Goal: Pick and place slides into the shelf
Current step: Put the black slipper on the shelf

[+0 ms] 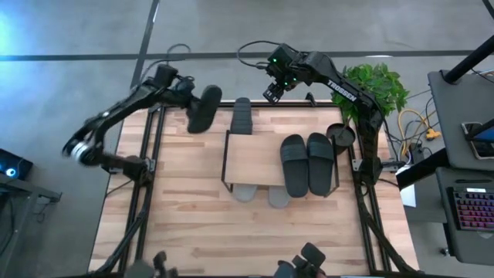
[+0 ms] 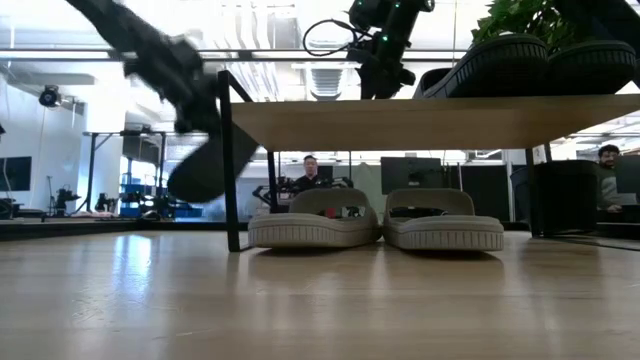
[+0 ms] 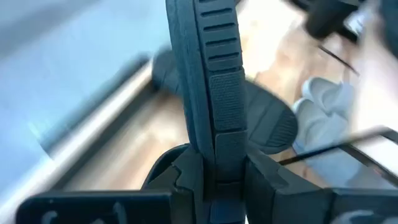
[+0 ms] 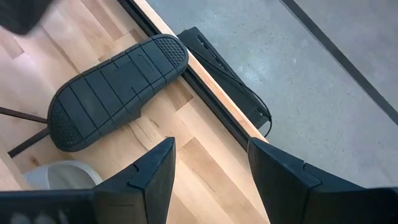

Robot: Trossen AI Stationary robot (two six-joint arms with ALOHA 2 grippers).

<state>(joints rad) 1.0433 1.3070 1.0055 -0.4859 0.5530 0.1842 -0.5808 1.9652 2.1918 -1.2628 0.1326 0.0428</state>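
The left arm reaches in from the table's left side, elbow bent, its gripper point(image 1: 193, 99) near the far left edge and raised off the table. Its fingers point(image 3: 261, 180) are clamped on a slide point(image 1: 204, 108) (gripped edge-on). The right arm arches over the far edge, its gripper point(image 1: 272, 94) pointing down with fingers point(image 4: 152, 171) partly open, holding nothing.

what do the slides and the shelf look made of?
Slides: the dark slide looks like matte moulded rubber or foam, with ribbed tread on its sole; the light grey pair has a similar matte look. Shelf: pale wood-grain top board, thin black frame, probably metal.
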